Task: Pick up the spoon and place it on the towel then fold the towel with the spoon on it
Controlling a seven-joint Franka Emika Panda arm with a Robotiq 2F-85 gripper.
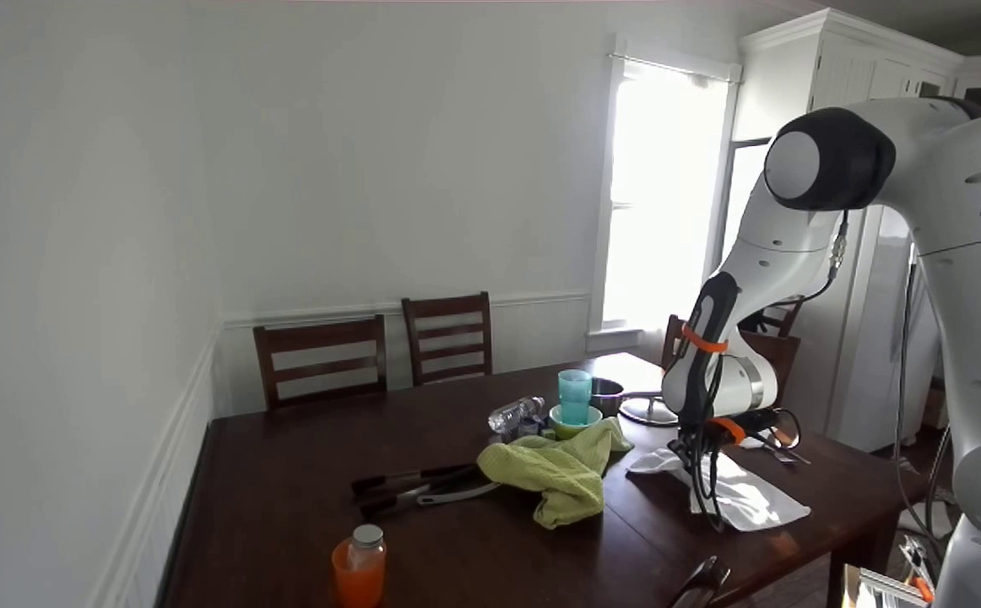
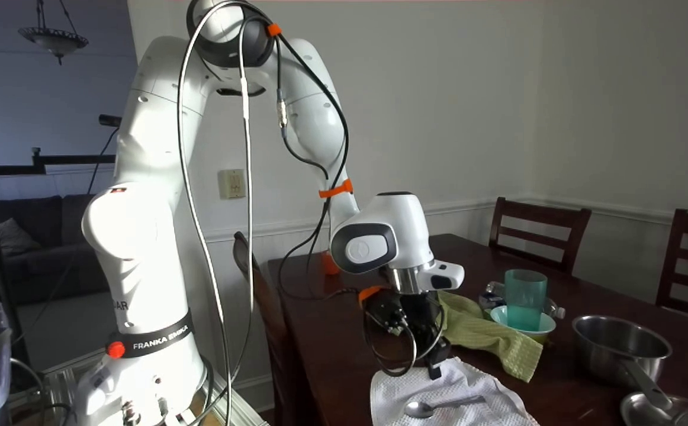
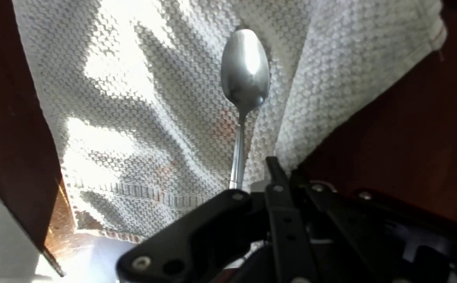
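The silver spoon (image 3: 245, 72) lies on the white towel (image 3: 173, 118) in the wrist view, its handle end hidden behind the gripper. The spoon (image 2: 420, 409) also lies on the towel (image 2: 392, 387) in an exterior view. The towel (image 1: 752, 502) is spread on the table with some wrinkles in an exterior view, where I cannot make out the spoon. My gripper (image 3: 285, 169) is at the towel's edge, beside the spoon's handle. Its fingers are close together, and creases in the towel run to the fingertips. It appears shut on the towel's edge. The gripper points down in both exterior views (image 1: 686, 460) (image 2: 434, 367).
A green towel (image 1: 558, 473) lies rumpled beside the white towel, with dark-handled utensils (image 1: 406, 481) partly under it. A teal cup (image 2: 524, 299) stands in a bowl (image 2: 548, 326). A plastic bottle (image 1: 514, 414), a pot (image 2: 619, 346), a lid (image 2: 664, 411) and an orange cup (image 1: 360, 578) are also on the table.
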